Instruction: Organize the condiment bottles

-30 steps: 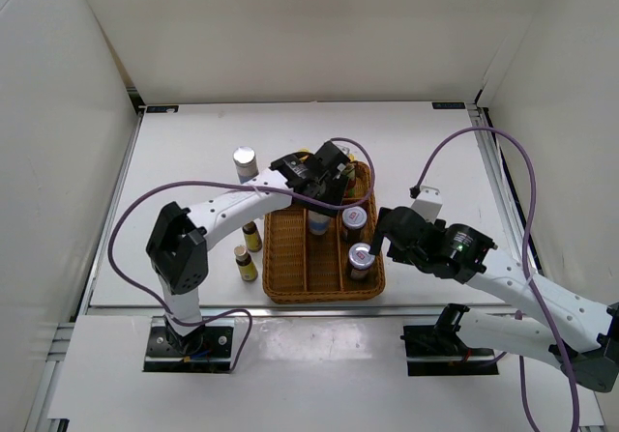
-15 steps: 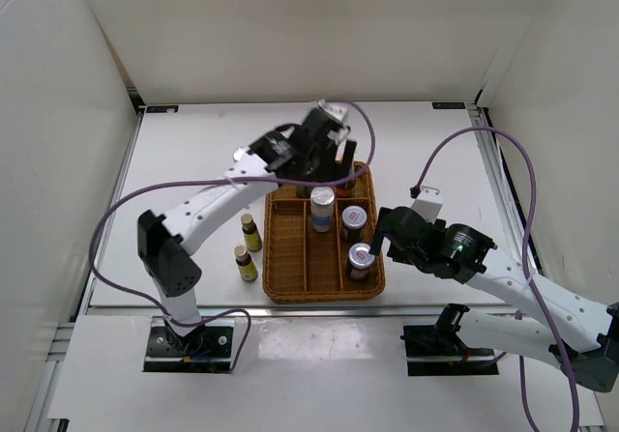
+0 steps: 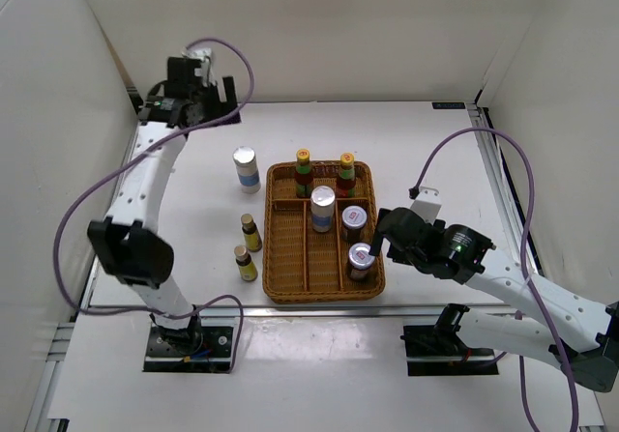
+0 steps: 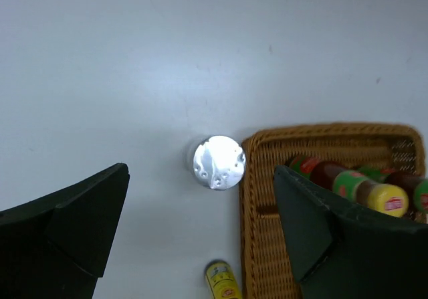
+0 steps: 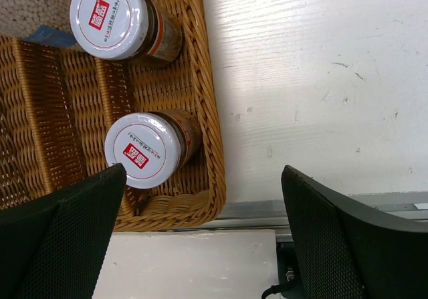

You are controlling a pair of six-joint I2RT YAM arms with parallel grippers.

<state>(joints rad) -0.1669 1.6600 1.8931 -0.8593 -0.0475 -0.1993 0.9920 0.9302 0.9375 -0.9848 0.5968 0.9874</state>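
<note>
The counter (image 3: pixel 426 152) is white and flat, and plain white walls (image 3: pixel 309 36) close it on three sides. In the middle stands a brown wicker tray (image 3: pixel 285 258) divided into compartments. In its far compartment two tall dark bottles (image 3: pixel 302 168) with yellow caps stand upright side by side. One white shaker (image 3: pixel 322 207) stands in the middle lane. Two silver-lidded jars (image 5: pixel 144 148) stand one behind the other in the right lane.

Outside the tray, on its left, the second white shaker (image 4: pixel 219 162) stands on the counter just beside the tray's far corner. Two tiny yellow bottles (image 3: pixel 251 232) stand nearer, close to the tray's left wall.

The left fingers (image 4: pixel 73 225) are spread wide and hold nothing, high over the far left corner. The right fingers (image 5: pixel 60 245) are also wide apart and hold nothing, just beside the near jar at the tray's right edge.
</note>
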